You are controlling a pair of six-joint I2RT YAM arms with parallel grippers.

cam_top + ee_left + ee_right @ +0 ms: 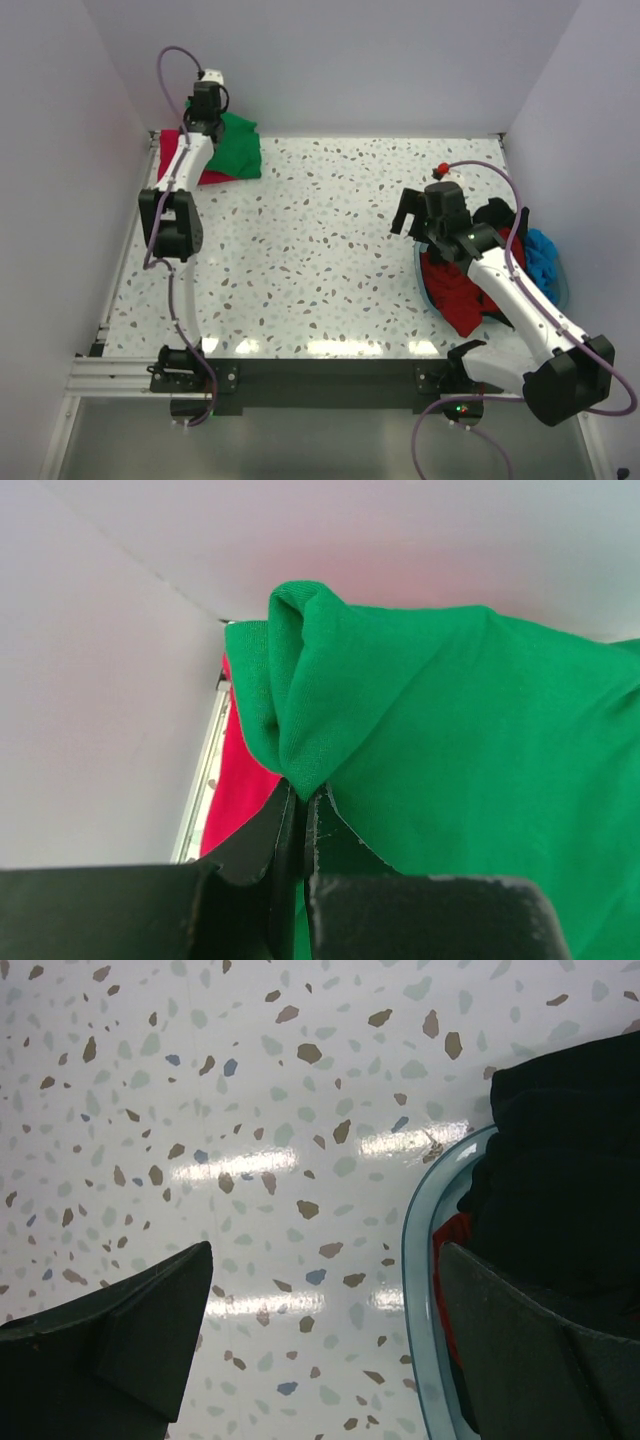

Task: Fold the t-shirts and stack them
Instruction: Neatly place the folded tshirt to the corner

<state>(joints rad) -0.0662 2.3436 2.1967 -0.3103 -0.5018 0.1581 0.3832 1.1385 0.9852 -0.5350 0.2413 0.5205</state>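
The bright green t-shirt lies folded on the pinkish crimson t-shirt at the table's far left corner. My left gripper is shut on a raised fold of the green t-shirt; the crimson t-shirt shows beneath it. My right gripper is open and empty, hovering at the left rim of the light-blue basket. In that basket lie a dark red t-shirt, a black t-shirt and a blue t-shirt.
White walls close in the table on the left, back and right. The speckled tabletop lies between the stack and the basket. A metal rail runs along the left edge.
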